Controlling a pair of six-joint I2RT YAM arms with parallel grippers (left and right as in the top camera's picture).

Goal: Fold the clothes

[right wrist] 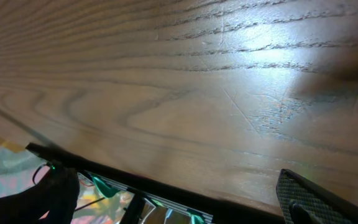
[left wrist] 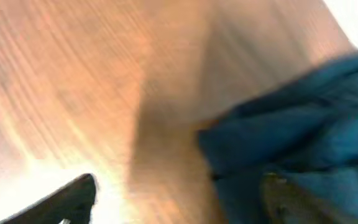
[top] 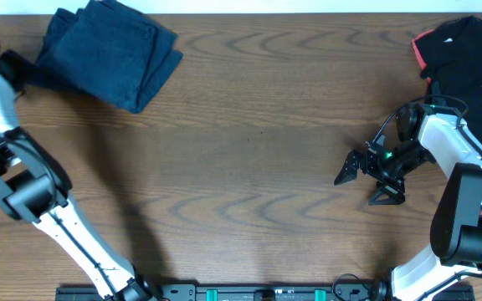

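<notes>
navy clothes [top: 107, 54]: folded, upper left of frame
black garment [top: 463, 50]: upper right corner
left gripper [left wrist: 179, 186]: spread, beside navy clothes
right gripper [top: 365, 186]: spread, over table [top: 249, 159]

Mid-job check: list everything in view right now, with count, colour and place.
navy clothes: one folded pile, dark blue, far left corner
black garment: one, black with coral-pink trim, far right corner, partly out of frame
table: one, brown wood, under everything
rail: one, black, near edge of the table
left gripper: one, black, open, at the edge of the navy clothes
right gripper: one, black, open, empty, over bare wood on the right
</notes>
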